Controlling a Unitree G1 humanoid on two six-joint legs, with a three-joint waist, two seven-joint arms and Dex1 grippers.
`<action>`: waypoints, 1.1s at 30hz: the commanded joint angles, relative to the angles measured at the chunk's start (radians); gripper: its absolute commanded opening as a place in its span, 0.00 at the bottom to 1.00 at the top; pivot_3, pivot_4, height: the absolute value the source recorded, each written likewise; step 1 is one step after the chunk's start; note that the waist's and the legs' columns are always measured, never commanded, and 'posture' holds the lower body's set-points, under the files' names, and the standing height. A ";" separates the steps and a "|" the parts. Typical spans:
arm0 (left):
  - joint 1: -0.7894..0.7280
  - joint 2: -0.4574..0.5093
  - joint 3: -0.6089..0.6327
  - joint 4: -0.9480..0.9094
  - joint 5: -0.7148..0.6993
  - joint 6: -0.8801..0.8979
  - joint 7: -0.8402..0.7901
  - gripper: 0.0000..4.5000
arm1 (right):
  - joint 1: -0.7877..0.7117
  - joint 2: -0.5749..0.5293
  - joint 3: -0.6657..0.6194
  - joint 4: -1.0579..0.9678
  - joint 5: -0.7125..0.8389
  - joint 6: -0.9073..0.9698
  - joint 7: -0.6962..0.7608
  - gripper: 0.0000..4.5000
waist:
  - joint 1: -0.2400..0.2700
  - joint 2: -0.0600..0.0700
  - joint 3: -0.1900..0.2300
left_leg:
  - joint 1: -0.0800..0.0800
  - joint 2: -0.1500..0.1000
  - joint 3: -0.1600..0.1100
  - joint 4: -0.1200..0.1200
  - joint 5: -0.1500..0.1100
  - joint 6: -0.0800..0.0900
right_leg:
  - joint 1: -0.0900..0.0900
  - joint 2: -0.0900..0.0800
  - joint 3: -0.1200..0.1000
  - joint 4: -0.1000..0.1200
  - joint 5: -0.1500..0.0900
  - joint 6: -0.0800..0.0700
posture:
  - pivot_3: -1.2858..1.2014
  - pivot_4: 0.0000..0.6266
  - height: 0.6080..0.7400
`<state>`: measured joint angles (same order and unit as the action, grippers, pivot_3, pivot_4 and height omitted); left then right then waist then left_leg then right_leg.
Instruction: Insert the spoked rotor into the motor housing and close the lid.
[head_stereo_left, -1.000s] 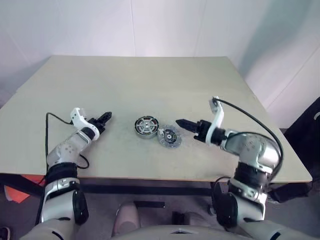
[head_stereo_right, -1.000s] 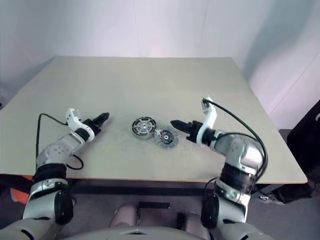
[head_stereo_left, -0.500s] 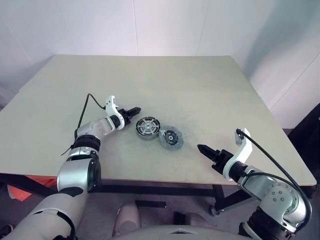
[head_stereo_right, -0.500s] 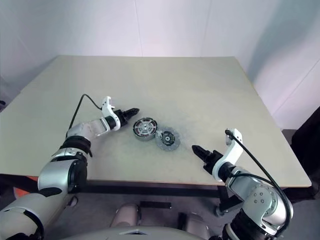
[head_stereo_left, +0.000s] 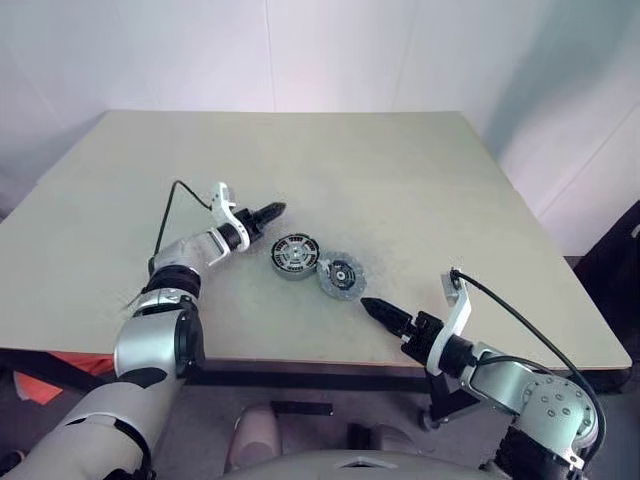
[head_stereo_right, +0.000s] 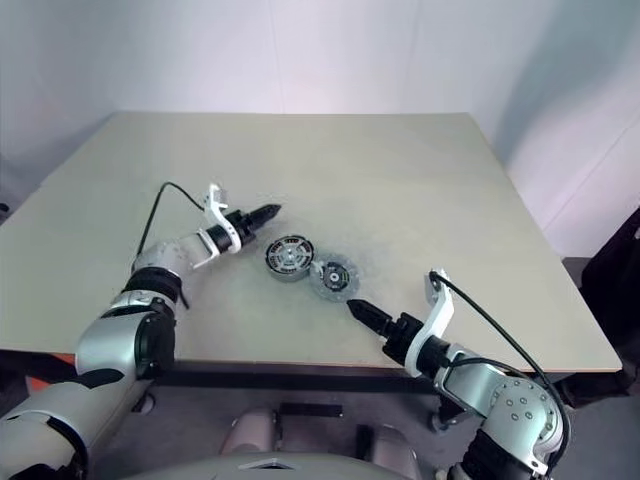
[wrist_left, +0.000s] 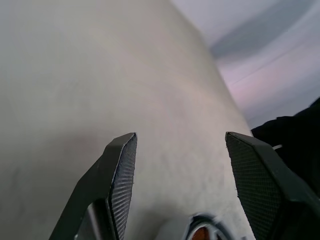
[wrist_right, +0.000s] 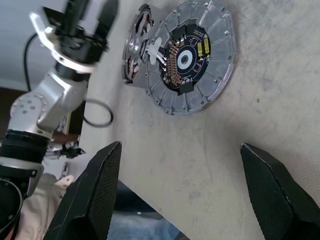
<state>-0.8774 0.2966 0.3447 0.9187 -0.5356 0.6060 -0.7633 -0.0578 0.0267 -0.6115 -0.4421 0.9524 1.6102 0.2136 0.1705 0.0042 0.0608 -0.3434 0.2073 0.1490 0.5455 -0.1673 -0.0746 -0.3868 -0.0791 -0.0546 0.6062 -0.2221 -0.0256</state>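
On the table (head_stereo_left: 420, 170), the motor housing (head_stereo_left: 294, 255) holds the spoked rotor inside it. The lid (head_stereo_left: 341, 275) leans against it and touches its rim. The left end effector (head_stereo_left: 272, 211) hovers just beside the housing with its fingers apart and holds nothing. The right end effector (head_stereo_left: 375, 309) is near the lid, wide open and empty.

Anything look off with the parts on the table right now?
The lid leans against the motor housing rather than lying flat, one edge propped on it. Both grippers, left and right, are open and empty.
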 joint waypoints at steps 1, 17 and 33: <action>-0.003 0.057 0.012 -0.164 -0.054 0.074 -0.065 0.67 | -0.042 -0.010 0.026 0.075 -0.005 0.004 -0.040 0.95 | -0.005 0.000 0.000 | 0.000 0.000 0.000 0.000 0.000 0.000 | 0.000 0.000 0.000 0.000 0.000 0.000 | 0.52 0.00 1.00; 0.132 0.079 -0.044 -0.447 -0.061 0.210 -0.051 0.67 | -0.204 0.085 0.049 0.248 -0.083 -0.078 -0.123 0.95 | -0.031 -0.002 -0.001 | 0.010 0.000 0.000 -0.001 0.001 -0.003 | 0.001 0.000 0.000 0.000 0.000 0.000 | 0.52 0.00 1.00; 0.182 0.099 -0.014 -0.519 -0.084 0.227 0.016 0.67 | -0.315 0.073 0.111 0.391 -0.106 -0.141 -0.114 0.95 | -0.050 -0.002 -0.001 | 0.009 0.002 0.000 -0.003 0.003 -0.004 | -0.001 0.004 0.000 0.000 0.000 -0.002 | 0.52 0.00 1.00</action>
<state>-0.6912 0.3800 0.3131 0.4454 -0.6007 0.8364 -0.7524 -0.3448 0.0948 -0.5277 -0.0790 0.8619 1.4994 0.1061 0.1203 0.0017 0.0596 -0.3346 0.2098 0.1487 0.5420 -0.1647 -0.0790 -0.3881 -0.0747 -0.0545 0.6064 -0.2217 -0.0274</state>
